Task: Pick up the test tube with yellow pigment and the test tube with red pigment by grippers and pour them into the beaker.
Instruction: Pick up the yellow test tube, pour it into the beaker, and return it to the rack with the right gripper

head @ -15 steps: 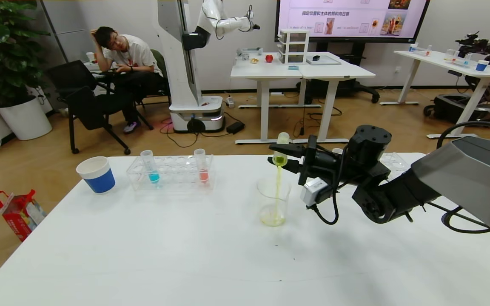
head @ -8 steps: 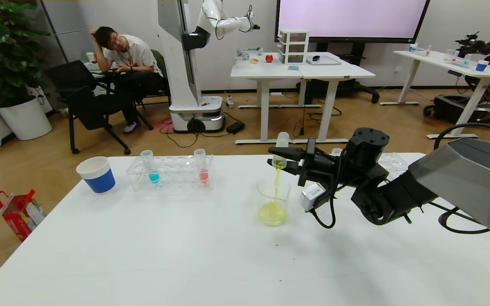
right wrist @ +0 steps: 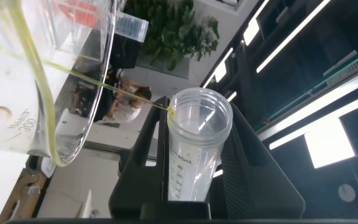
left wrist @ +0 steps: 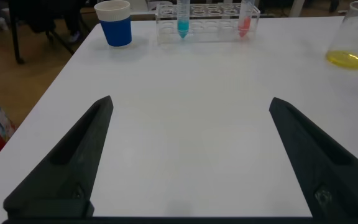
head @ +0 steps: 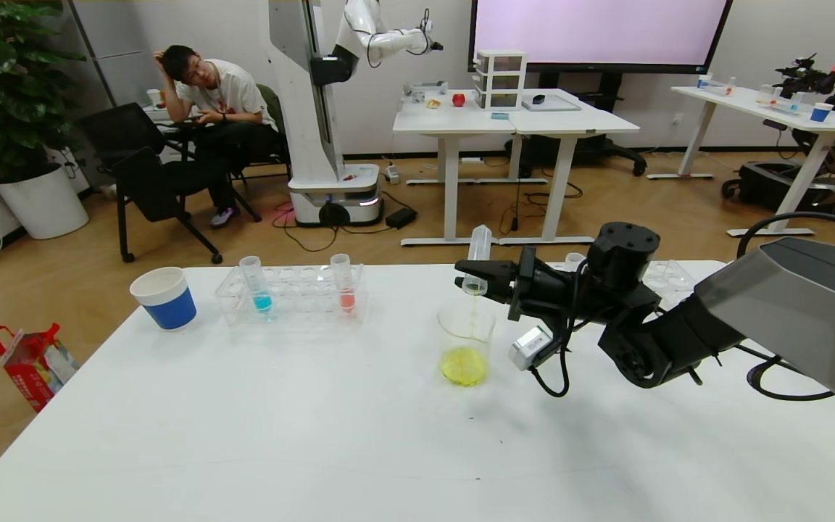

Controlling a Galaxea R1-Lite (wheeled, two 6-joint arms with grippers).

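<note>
A robotics lab: white tables (head: 512,119), another robot (head: 316,101), wall screen (head: 599,32).

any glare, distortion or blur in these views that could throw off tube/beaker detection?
Head view: wide-angle bowing at the edges; the beaker is transparent, soft shadows. Right wrist view: bright ceiling strips glare behind the test tube with yellow pigment in the right end effector. Left wrist view: near fingers slightly soft.
</note>
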